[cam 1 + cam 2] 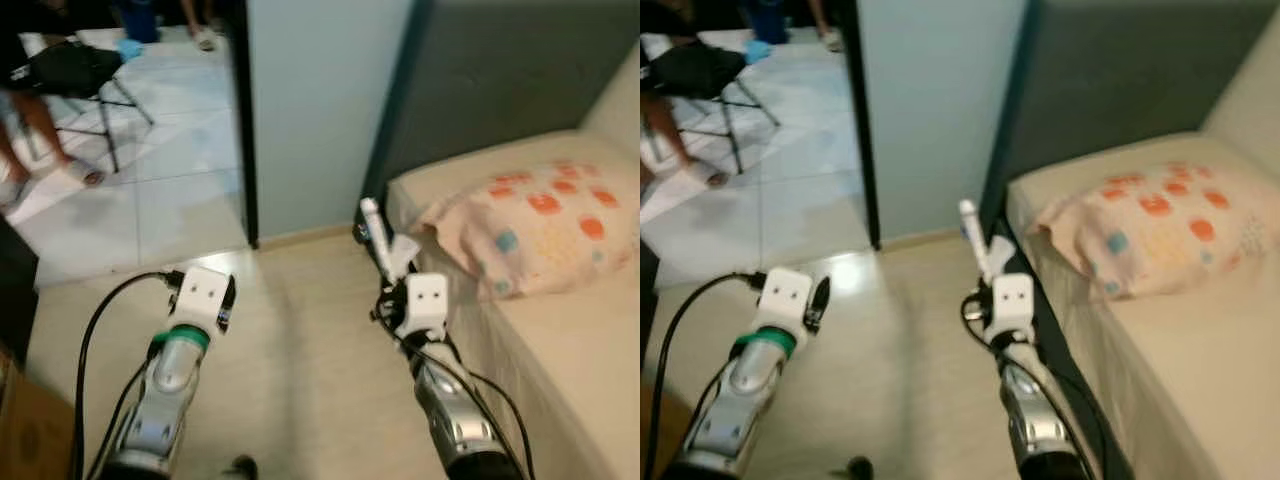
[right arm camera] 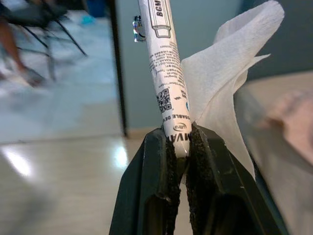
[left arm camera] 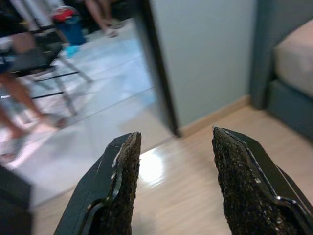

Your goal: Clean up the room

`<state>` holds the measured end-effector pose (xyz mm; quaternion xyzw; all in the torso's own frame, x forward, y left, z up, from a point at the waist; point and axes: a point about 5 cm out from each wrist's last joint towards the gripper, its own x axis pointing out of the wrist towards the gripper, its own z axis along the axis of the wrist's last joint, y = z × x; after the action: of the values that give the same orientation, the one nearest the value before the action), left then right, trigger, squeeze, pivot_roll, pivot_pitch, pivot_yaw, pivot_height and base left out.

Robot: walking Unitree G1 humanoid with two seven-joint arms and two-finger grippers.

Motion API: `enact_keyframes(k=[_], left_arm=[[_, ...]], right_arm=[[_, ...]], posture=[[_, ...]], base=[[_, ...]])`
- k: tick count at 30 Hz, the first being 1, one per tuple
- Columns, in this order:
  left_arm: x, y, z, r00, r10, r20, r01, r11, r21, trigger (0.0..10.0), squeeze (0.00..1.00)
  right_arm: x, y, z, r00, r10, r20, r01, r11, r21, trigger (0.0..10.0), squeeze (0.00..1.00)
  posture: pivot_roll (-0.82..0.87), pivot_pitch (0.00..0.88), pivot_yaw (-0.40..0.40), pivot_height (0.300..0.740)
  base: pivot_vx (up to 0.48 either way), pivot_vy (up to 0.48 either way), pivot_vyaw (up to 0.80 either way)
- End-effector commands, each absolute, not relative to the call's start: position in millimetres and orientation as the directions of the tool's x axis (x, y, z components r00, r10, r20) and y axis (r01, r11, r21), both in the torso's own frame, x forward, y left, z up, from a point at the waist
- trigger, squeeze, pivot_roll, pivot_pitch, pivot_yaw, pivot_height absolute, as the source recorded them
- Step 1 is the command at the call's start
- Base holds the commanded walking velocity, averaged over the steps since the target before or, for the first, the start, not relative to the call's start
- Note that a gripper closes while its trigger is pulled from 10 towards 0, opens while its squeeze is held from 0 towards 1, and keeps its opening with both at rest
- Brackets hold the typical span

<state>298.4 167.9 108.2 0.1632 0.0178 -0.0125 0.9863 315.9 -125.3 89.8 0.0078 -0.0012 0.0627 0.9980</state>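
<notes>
Held in the right hand [image 2: 180,147]: a white disposable vape [image 2: 164,68] and a crumpled white tissue [image 2: 230,83], both clamped between the two black fingers [image 2: 154,171], vape pointing up and away, tissue bunched beside it. Raised in front of the body, just beside the corner of the bed [image 1: 560,350], above pale wooden floor [image 1: 300,380]. Probably gathered together as loose litter, and gripped low on the vape so both stay pinched at once.

On the bed, near its head: a cream pillow [image 1: 540,225] printed with orange and blue dots, lying flat, well apart from the hand.

Left hand [image 3: 173,161] empty, fingers spread wide, held forward over the floor, likely kept free for the next pickup.

Ahead: a pale blue wall [image 1: 320,100], a dark door frame [image 1: 243,130], and a tiled room beyond with a folding chair [image 1: 80,80] and a person's bare legs [image 1: 35,130].

No bin clearly visible nearby; carrying the vape and tissue somewhere seems the step in hand.
</notes>
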Motion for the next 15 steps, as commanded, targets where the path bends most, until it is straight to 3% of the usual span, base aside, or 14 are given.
enact_keyframes(k=[1,15], left_arm=[[296.2,165.2,103.5,0.998,-0.026,-0.053,0.042,0.947,0.32,10.0,0.0],[296.0,164.8,101.5,0.998,-0.028,-0.058,0.045,0.946,0.322,10.0,0.0]], right_arm=[[310.0,-127.4,78.7,0.992,0.122,-0.039,-0.122,0.992,0.014,10.0,0.0],[310.3,-128.6,78.3,0.991,0.125,-0.041,-0.125,0.992,0.004,10.0,0.0]], posture=[[0.11,0.019,-0.042,0.74],[0.11,0.015,-0.046,0.74]], base=[[0.0,0.0,0.74],[0.0,0.0,0.74]])
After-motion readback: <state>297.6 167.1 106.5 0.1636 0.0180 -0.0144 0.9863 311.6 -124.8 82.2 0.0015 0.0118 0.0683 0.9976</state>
